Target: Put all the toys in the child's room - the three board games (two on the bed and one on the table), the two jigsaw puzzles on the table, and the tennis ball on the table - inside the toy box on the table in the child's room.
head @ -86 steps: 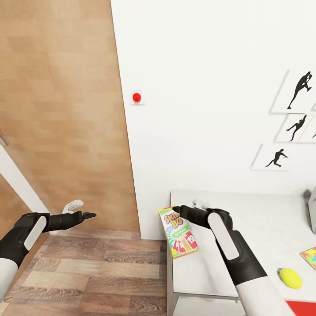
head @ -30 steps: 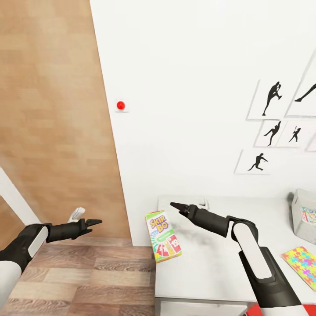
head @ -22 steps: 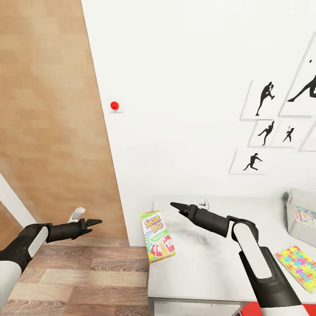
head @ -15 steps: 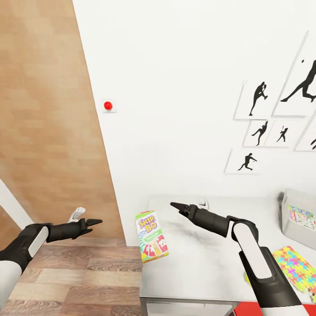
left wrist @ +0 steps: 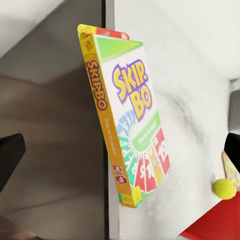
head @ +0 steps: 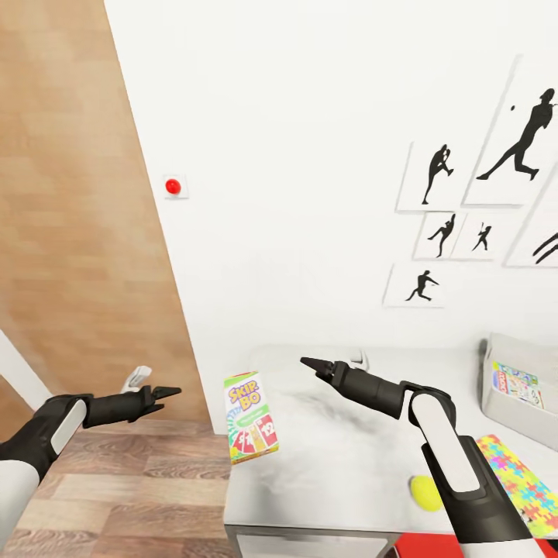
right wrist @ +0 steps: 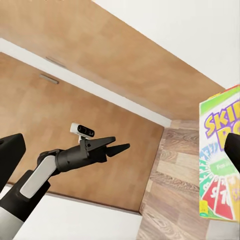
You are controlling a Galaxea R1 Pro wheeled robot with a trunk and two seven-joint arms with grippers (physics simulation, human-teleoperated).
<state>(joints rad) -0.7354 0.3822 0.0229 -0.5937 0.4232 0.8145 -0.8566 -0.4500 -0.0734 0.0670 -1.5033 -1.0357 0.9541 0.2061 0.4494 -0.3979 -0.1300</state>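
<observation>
Head view: the white rectangular table stands against the white wall, beside a brown wooden door panel. At the far right of the table is the grey open toy box, with a colourful board game box inside it. The bright multicoloured flat jigsaw puzzle lies on the table in front of the toy box, partly hidden by the right arm. The green and orange Skip-Bo card game box is at the left edge of the table, tilted and hanging partly over the wooden floor; no gripper touches it. The right gripper is in the air above the table, near this box, its black fingers wide open and holding nothing. The left gripper hovers over the floor, well apart from the table, its fingers also wide open and empty. The small yellow-green tennis ball rests on the table near the front edge, just beside the right arm.
</observation>
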